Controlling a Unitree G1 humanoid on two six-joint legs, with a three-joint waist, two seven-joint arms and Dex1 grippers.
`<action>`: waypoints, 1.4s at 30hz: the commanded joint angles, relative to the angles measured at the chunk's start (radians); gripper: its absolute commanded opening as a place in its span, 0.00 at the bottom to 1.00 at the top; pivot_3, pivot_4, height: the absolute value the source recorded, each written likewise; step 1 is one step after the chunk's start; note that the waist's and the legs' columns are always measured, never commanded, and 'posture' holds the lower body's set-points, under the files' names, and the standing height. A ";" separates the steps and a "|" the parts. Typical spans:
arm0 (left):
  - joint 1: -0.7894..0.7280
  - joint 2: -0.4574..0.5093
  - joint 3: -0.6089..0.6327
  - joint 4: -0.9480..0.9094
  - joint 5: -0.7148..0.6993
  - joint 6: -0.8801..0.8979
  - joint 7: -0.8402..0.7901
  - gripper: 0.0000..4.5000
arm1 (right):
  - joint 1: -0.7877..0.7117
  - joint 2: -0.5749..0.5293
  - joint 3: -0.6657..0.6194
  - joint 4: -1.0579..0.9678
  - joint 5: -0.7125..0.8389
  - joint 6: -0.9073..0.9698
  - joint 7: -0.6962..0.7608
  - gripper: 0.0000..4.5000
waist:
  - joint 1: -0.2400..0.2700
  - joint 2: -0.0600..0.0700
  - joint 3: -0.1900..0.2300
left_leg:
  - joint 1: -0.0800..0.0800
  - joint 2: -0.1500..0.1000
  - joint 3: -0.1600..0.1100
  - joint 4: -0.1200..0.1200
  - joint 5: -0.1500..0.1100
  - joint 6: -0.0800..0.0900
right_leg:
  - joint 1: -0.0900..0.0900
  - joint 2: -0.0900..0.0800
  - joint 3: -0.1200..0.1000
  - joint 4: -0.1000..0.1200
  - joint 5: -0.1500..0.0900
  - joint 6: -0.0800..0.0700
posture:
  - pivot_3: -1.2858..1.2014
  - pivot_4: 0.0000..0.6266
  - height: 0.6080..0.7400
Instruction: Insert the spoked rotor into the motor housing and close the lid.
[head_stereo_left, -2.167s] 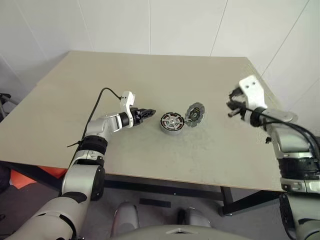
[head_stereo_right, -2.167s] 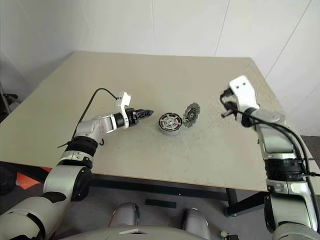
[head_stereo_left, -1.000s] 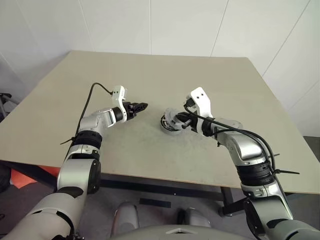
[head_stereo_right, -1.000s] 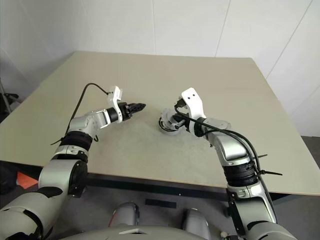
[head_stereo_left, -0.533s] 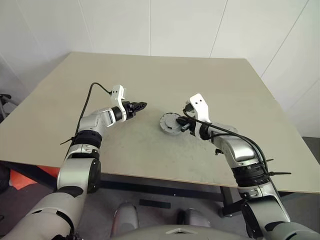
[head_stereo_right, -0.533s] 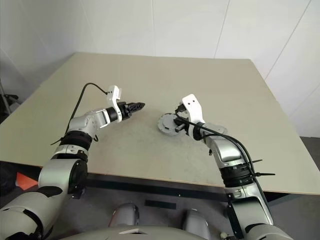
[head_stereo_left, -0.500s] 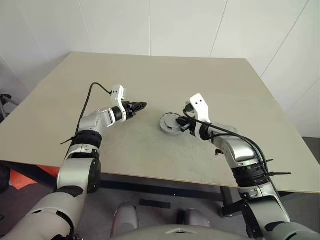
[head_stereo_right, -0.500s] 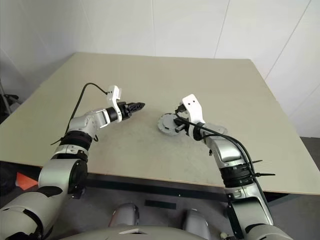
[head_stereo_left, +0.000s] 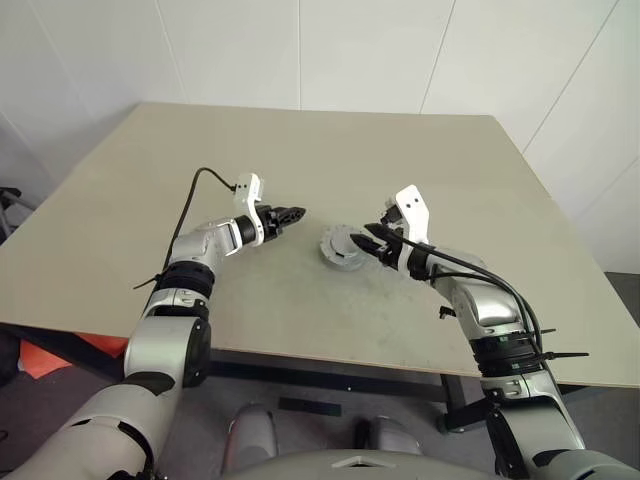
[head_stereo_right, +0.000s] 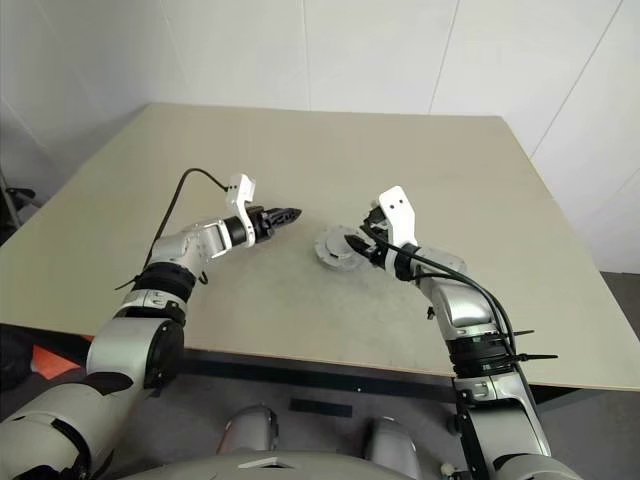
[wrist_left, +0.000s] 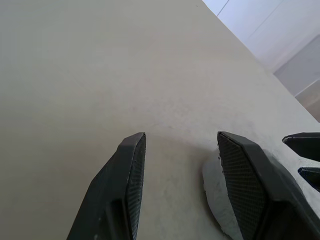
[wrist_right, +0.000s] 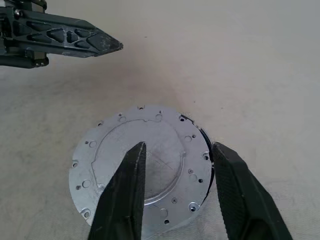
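Near the bench's (head_stereo_left: 420, 150) middle, the right claw (wrist_right: 175, 150) had just opened off the lid (wrist_right: 142, 167), now seated; the left claw (head_stereo_left: 292, 214) hovered half-open, empty.

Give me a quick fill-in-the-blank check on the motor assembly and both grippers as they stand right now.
1. The lid lies flat on top of the ______.
2. The right gripper, at the lid, has its fingers ______.
3. The left gripper is open and holds ______.
4. Everything rests on a beige ______.

Missing words: motor housing; open; nothing; table
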 joint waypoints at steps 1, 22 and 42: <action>-0.028 0.006 0.001 -0.022 0.002 -0.017 -0.011 0.54 | -0.012 0.000 0.015 -0.035 -0.008 -0.032 0.006 0.76 | 0.000 0.000 0.000 | 0.000 0.000 0.000 0.000 0.000 0.000 | 0.000 0.000 0.000 0.000 0.000 0.000 | 0.52 0.00 1.00; -0.031 0.022 0.009 -0.017 0.009 -0.024 -0.008 0.54 | -0.016 0.032 0.057 0.110 -0.063 -0.080 -0.013 0.85 | 0.000 0.000 0.000 | 0.001 0.000 0.000 0.000 0.000 0.000 | 0.001 0.000 0.000 -0.001 -0.002 0.004 | 0.52 0.00 1.00; -0.039 0.027 0.011 0.002 0.011 -0.036 -0.003 0.54 | -0.021 -0.013 0.072 0.102 -0.067 -0.103 0.039 0.71 | 0.003 0.000 0.000 | 0.000 0.000 0.000 0.000 0.000 0.001 | 0.001 0.000 0.000 -0.002 -0.002 0.003 | 0.52 0.00 1.00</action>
